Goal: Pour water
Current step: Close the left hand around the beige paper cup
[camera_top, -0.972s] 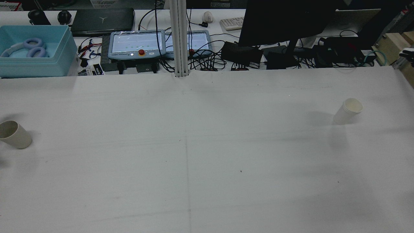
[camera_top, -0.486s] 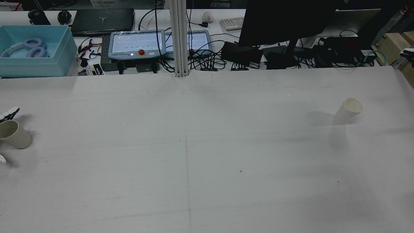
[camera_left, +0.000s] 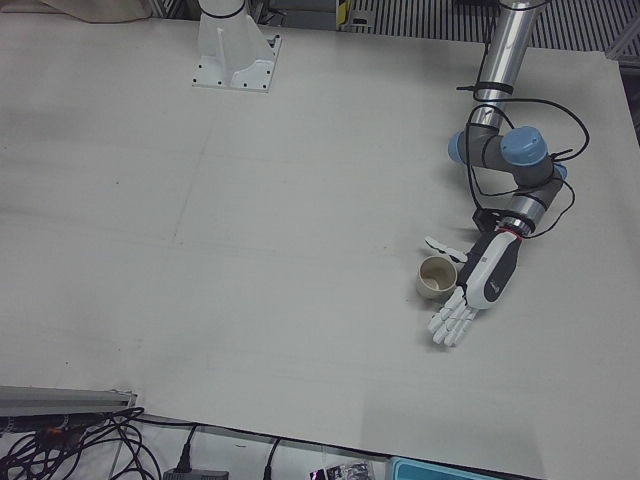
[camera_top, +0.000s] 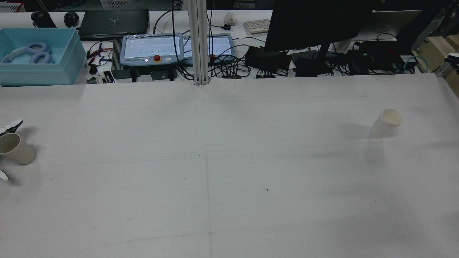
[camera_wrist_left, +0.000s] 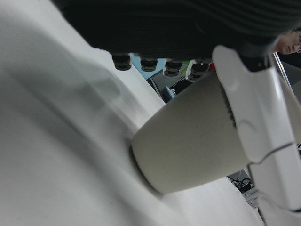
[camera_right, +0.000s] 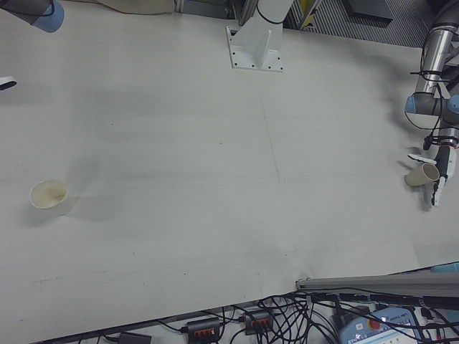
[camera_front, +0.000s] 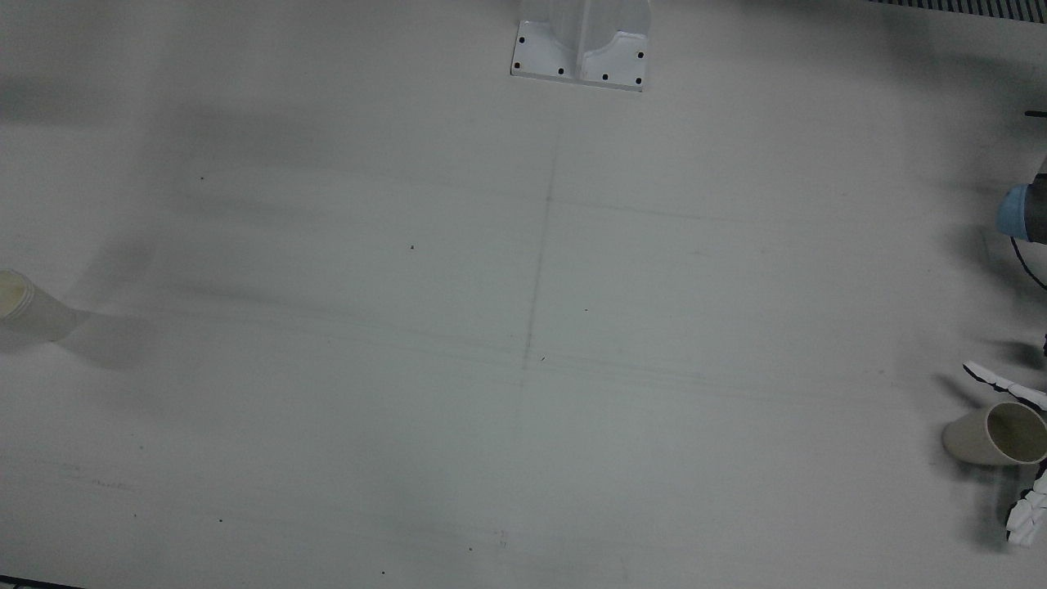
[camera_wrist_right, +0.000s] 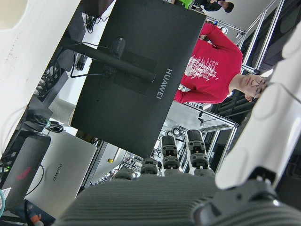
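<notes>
A beige paper cup (camera_left: 436, 277) stands near the table's edge before my left arm; it also shows as the beige cup (camera_top: 16, 148) and the beige cup (camera_front: 994, 433). My left hand (camera_left: 480, 282) is open beside it, with the thumb on one side and the straight fingers (camera_front: 1026, 509) on the other. In the left hand view the cup (camera_wrist_left: 193, 139) lies close against the palm. A white cup (camera_top: 386, 123) stands on the other half, seen too as the white cup (camera_right: 50, 197). Only a sliver of my right hand (camera_top: 451, 59) shows, far from that cup and holding nothing.
Behind the table's far edge sit a blue box (camera_top: 37, 57), teach pendants (camera_top: 150, 48), cables and a dark monitor (camera_top: 315, 21). A white pedestal (camera_front: 582, 45) is bolted at mid-table. A person in a red shirt (camera_wrist_right: 207, 66) stands past the monitor.
My left hand has come in from the table's edge: its thumb and a fingertip now flank the beige cup. Both cups stand where they were.
</notes>
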You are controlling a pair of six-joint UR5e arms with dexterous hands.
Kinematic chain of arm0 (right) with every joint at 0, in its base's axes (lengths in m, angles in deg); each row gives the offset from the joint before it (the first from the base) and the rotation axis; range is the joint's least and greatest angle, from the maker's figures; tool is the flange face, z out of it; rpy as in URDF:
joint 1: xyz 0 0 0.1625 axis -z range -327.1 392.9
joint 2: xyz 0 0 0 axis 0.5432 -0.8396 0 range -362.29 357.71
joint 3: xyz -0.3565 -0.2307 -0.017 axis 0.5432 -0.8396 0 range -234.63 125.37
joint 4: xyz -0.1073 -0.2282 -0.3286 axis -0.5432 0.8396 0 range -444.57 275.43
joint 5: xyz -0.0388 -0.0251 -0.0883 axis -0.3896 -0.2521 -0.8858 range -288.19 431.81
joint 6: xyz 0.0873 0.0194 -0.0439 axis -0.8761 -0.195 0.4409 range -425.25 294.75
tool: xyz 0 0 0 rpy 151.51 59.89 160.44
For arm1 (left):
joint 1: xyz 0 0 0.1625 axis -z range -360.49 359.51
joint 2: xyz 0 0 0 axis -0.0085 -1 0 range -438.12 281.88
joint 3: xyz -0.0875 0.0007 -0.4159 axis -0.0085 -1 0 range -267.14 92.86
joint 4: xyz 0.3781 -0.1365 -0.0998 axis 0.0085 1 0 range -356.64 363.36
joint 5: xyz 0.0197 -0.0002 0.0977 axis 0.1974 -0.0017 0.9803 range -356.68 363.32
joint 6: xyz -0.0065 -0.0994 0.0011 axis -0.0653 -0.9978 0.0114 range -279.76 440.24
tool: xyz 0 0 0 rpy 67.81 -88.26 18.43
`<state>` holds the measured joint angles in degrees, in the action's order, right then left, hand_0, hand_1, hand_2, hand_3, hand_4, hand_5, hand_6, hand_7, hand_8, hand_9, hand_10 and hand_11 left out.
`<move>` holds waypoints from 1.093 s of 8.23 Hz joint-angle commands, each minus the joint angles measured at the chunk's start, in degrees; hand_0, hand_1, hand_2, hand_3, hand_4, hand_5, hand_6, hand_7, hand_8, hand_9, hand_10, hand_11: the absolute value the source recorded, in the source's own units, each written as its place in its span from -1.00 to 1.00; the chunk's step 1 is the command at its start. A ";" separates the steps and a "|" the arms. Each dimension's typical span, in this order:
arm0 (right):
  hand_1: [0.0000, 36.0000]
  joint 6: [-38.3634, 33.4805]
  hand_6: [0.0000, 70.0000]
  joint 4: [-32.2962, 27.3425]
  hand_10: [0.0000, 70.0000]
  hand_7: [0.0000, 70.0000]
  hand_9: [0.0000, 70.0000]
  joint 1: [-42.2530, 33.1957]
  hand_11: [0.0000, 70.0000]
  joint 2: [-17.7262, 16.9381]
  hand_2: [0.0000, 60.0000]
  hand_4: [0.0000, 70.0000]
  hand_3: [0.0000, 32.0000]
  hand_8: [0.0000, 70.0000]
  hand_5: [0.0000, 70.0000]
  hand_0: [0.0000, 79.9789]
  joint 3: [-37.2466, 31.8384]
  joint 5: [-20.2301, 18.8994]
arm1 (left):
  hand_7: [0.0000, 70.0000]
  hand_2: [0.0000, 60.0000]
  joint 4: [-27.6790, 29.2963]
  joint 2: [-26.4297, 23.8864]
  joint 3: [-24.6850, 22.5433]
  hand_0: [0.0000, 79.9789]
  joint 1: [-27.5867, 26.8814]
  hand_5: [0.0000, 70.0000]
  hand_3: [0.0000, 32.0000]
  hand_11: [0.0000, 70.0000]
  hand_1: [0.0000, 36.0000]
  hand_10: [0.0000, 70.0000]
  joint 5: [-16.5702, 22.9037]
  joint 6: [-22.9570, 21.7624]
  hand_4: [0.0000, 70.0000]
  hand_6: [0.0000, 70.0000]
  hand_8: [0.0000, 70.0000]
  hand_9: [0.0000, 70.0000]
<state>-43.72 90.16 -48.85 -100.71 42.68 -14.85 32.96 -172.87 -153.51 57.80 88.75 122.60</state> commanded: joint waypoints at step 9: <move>-0.59 -1.05 -0.86 -0.09 -1.00 -0.62 -0.86 -2.53 -1.00 -2.29 -1.00 -0.86 -1.00 -0.85 -0.54 0.14 0.42 -0.18 | -0.54 -0.93 -3.50 -2.11 -1.04 0.50 -0.89 1.00 -1.00 -0.67 -0.27 -0.78 -1.75 -2.54 1.00 -0.69 -0.73 -0.85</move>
<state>-44.48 90.13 -50.16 -102.50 42.67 -14.91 30.10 -174.85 -154.12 57.01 87.10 121.38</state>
